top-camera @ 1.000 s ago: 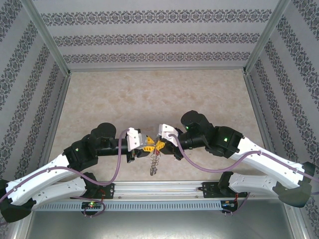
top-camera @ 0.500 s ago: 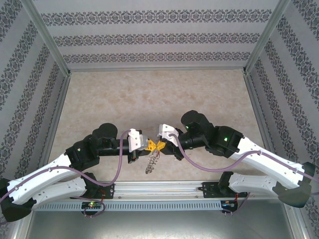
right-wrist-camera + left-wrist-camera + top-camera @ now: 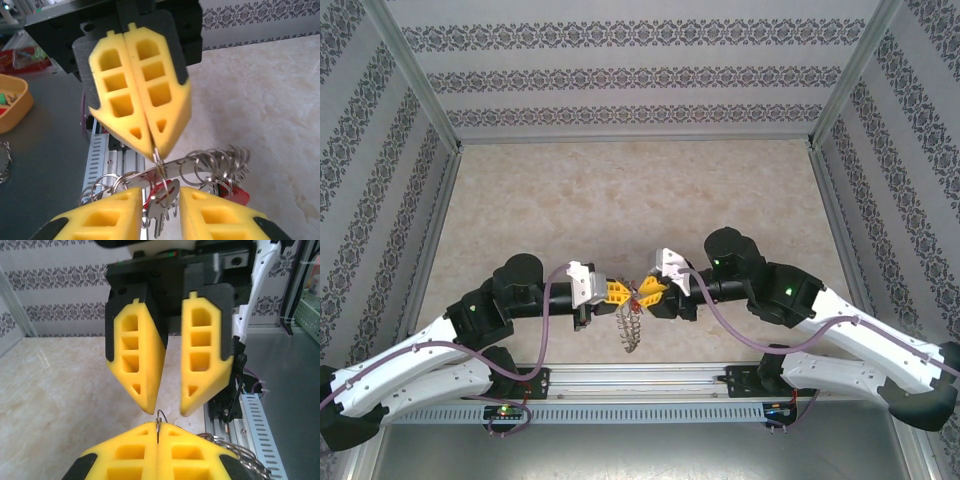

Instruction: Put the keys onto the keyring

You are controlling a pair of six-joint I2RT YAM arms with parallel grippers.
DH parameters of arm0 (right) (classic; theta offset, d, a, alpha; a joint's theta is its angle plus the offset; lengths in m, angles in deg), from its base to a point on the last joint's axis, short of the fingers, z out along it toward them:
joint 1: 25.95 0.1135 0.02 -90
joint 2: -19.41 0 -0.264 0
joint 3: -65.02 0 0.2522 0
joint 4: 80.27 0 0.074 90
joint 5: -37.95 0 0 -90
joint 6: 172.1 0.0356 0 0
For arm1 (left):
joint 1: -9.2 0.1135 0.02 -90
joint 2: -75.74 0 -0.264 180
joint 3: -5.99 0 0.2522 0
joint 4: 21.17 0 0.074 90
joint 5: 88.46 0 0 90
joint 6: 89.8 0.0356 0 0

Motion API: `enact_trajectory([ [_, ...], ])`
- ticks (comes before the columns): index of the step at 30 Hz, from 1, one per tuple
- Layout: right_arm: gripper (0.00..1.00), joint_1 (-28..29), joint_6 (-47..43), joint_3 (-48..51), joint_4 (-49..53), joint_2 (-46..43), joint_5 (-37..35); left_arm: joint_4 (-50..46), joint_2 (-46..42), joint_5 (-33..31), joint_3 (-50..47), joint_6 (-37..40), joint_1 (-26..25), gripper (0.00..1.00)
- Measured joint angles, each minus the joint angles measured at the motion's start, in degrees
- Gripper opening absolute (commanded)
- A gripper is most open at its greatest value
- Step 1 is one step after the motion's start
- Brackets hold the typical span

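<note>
The keyring (image 3: 631, 325) hangs between my two grippers above the table's near edge. It is a silvery band (image 3: 200, 165) strung with several small wire rings. My left gripper (image 3: 623, 293) is shut on one small ring at the top of it (image 3: 158, 422). In the right wrist view the left gripper (image 3: 152, 152) pinches that ring from above. My right gripper (image 3: 645, 295) faces it, open. A silver key (image 3: 162, 205) with a red head hangs between the right fingers (image 3: 110, 215), touching neither. A second red key head (image 3: 239, 194) hangs from the band further right.
A slotted aluminium rail (image 3: 640, 375) runs along the near edge just below the hanging keyring. An orange bowl (image 3: 10, 100) with small items sits off the table. Patterned enclosure walls (image 3: 640, 75) close in the marble tabletop (image 3: 620, 200) behind.
The right gripper has drawn back a little to the right, away from the left one. The keyring has swung slightly under the left gripper, which has just taken hold.
</note>
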Motion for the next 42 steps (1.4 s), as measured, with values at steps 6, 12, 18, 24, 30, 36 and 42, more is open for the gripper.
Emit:
enact_trajectory([
  [6, 0.17, -0.55, 2.27, 0.76, -2.1, -0.83, 1.6, 3.1, -0.02, 1.57, -0.48, -0.87, 0.0, 0.0],
  [12, 0.01, -0.9, 3.61, 0.81, -2.67, -0.79, 2.97, 4.07, -0.22, 1.75, -0.63, -1.51, 0.02, 0.0],
  [18, 0.0, -1.29, 3.45, 0.83, -3.15, -0.15, 4.04, 4.33, -0.83, 1.75, -0.87, -1.9, 0.02, 0.0],
  [24, 0.0, -1.66, 3.48, 0.87, -3.15, 2.08, 5.22, 4.31, -0.63, 1.53, -1.01, -1.88, 0.02, 0.0],
  [30, 0.15, -2.03, 3.78, 0.87, -3.08, 3.98, 6.75, 4.7, -0.59, 1.53, -1.62, -1.88, 0.04, 0.0],
  [36, 0.23, -2.45, 4.5, 0.81, -4.35, 5.64, 7.17, 6.91, -0.5, 2.21, -1.7, -1.9, 0.02, 0.0],
  [42, 0.24, -2.78, 4.68, 0.81, -4.96, 5.25, 6.99, 6.93, -1.2, 2.21, -1.75, -1.9, 0.02, 0.0],
])
